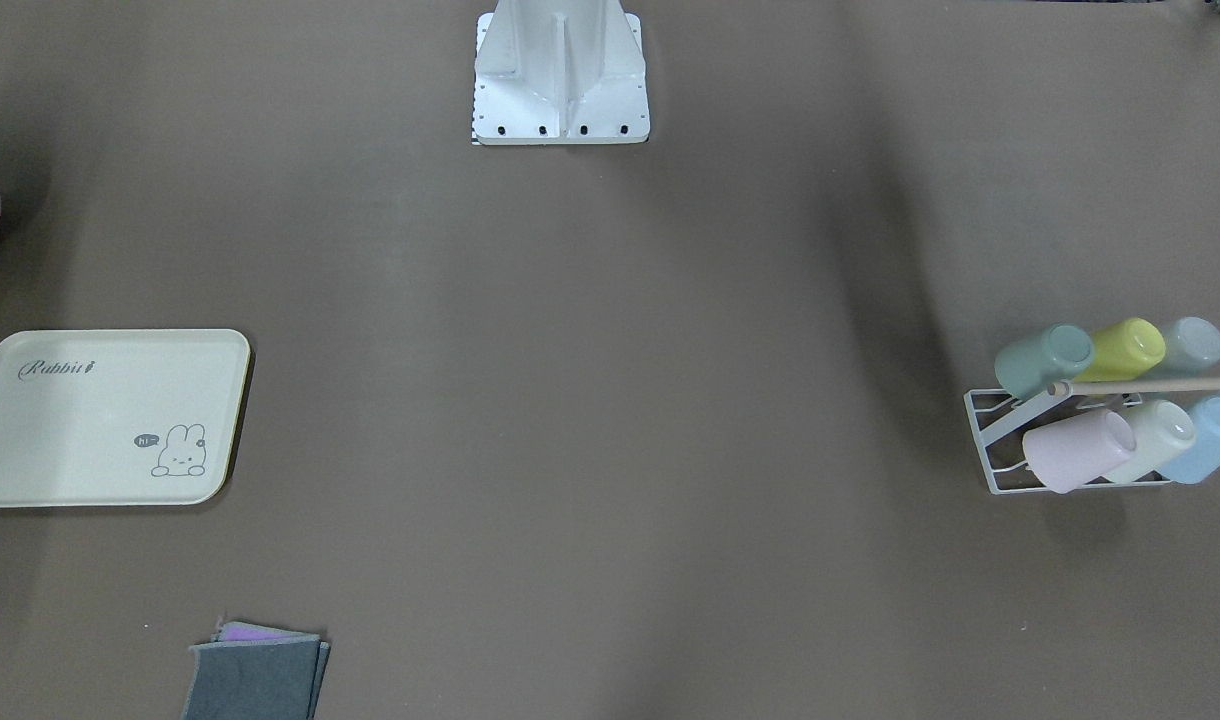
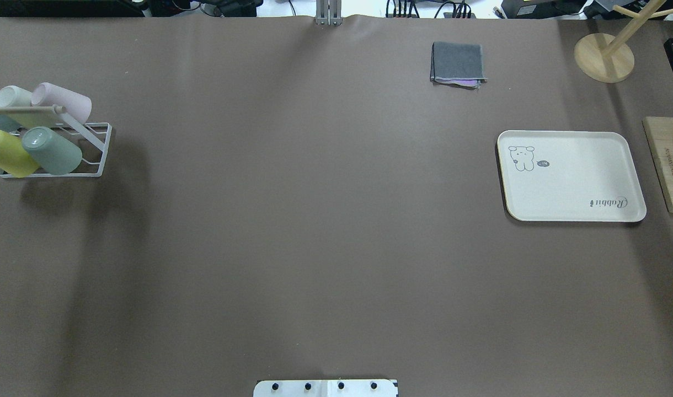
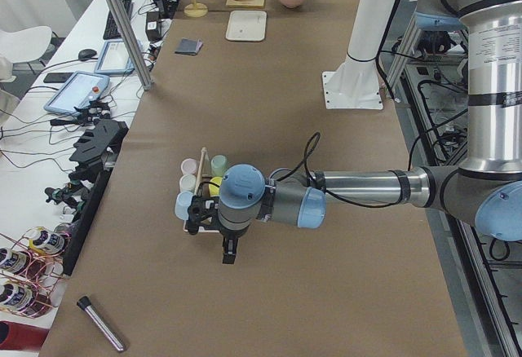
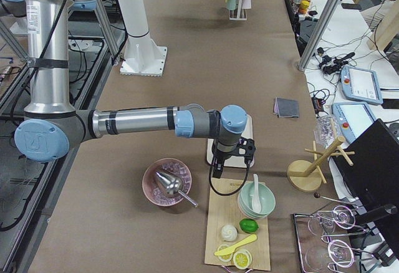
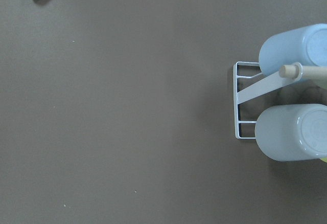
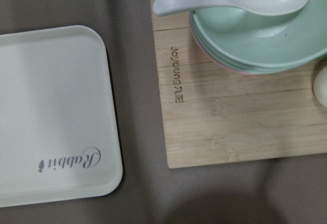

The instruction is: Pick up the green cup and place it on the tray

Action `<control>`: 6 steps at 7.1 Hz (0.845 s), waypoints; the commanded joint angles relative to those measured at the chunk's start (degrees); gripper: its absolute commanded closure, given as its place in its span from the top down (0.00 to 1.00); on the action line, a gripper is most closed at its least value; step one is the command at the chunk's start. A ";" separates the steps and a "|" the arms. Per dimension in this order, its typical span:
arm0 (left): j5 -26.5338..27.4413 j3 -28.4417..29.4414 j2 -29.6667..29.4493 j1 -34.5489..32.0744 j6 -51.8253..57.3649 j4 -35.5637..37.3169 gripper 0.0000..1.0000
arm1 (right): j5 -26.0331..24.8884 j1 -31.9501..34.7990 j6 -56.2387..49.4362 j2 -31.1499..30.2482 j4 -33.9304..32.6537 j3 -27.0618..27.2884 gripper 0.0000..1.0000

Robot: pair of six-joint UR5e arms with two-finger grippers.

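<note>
The green cup [image 2: 52, 150] leans base-up on the white wire rack [image 2: 83, 131], just beside the yellow-green cup [image 2: 5, 157] and well apart from the tray [image 2: 579, 171]. I judge it light, stiff, slick plastic, so I'd pinch its tapered wall mid-body. My left fingers [image 3: 230, 253] hover near it. How far open they are, I cannot tell.

Brown table [image 2: 314, 231], seen from overhead: wire cup rack [image 2: 86, 133] at 9 o'clock, cream tray [image 2: 573, 182] at 3, folded grey cloth [image 2: 458, 62] at 1.
</note>
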 commanded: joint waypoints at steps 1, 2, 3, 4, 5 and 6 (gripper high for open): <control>2.23 -7.65 -4.10 3.22 -0.02 14.31 0.98 | -0.31 -4.57 7.49 3.81 8.37 -7.97 1.00; 2.24 -9.08 -8.40 4.28 0.15 21.28 0.98 | -0.84 -6.59 7.52 5.13 8.66 -9.30 1.00; 2.50 -11.27 -9.40 5.94 0.33 22.83 0.98 | -1.36 -8.00 7.52 6.10 8.75 -11.31 1.00; 2.59 -15.29 -9.24 8.22 1.37 22.50 0.98 | -1.98 -10.10 7.52 7.33 8.67 -11.94 0.99; 3.28 -18.29 -9.50 10.51 1.47 22.41 0.98 | -2.85 -11.95 7.60 8.04 8.66 -12.47 0.99; 5.03 -21.10 -9.59 14.01 1.39 22.49 0.98 | -3.82 -14.06 8.56 9.70 8.75 -13.87 0.98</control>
